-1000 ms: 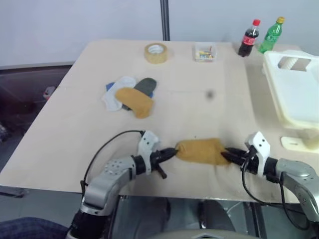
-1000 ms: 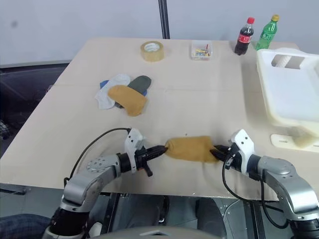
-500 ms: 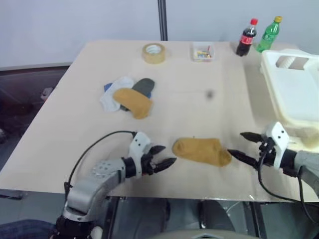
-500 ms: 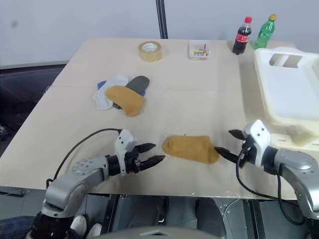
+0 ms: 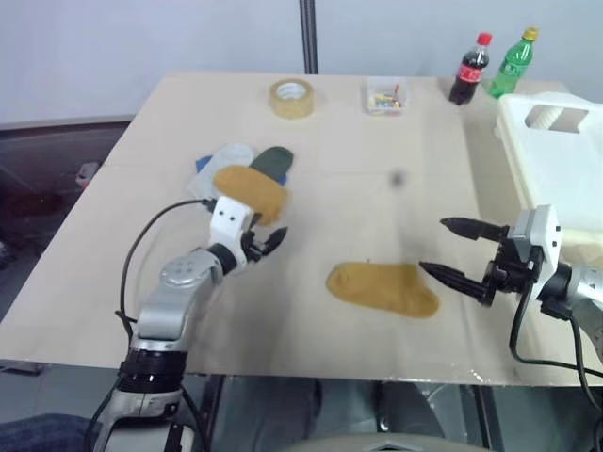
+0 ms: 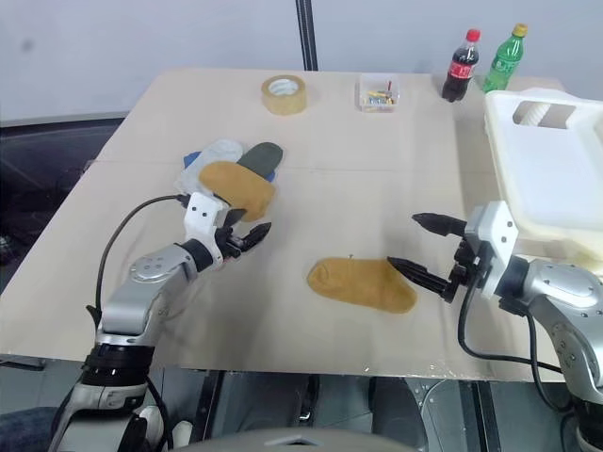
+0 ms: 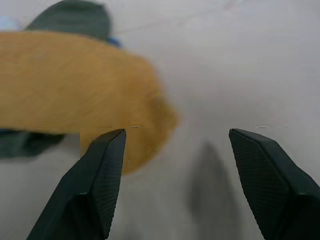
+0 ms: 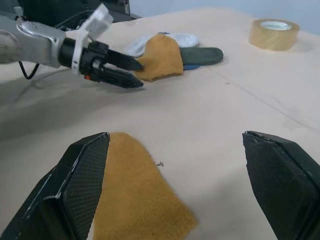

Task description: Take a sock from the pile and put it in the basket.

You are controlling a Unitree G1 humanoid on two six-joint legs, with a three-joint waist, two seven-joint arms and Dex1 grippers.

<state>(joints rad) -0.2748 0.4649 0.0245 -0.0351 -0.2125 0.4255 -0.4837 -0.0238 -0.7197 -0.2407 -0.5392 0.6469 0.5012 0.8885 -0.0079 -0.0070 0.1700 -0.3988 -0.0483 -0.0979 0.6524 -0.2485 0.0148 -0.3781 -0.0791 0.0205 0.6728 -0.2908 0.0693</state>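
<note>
Head views: the basket (image 6: 546, 179) is cut off at the right edge of the frame, at the table's (image 6: 358, 217) right side. The pile (image 6: 231, 174) lies at left-centre; its white and blue socks are largely covered by a mustard sock and a dark green one. A separate mustard sock (image 6: 363, 283) lies flat near the front edge, untouched. The left gripper (image 6: 247, 236) is seen just beside the pile's near end, fingers parted, nothing held. The right gripper (image 6: 419, 247) is held beside the lone sock's toe end, fingers wide apart, empty. A tape roll (image 6: 284, 94), a small clear box (image 6: 379, 94) and two bottles (image 6: 480, 63) stand at the far edge.

Left wrist view: the pile's mustard sock (image 7: 65, 90) is blurred; the green sock is partly cut off. Both fingers (image 7: 97, 190) are spread, and contact with the sock cannot be judged.

Right wrist view: the lone sock lies between the spread fingers (image 8: 75, 190), unclamped; the left gripper's tips lie at the pile's edge.
</note>
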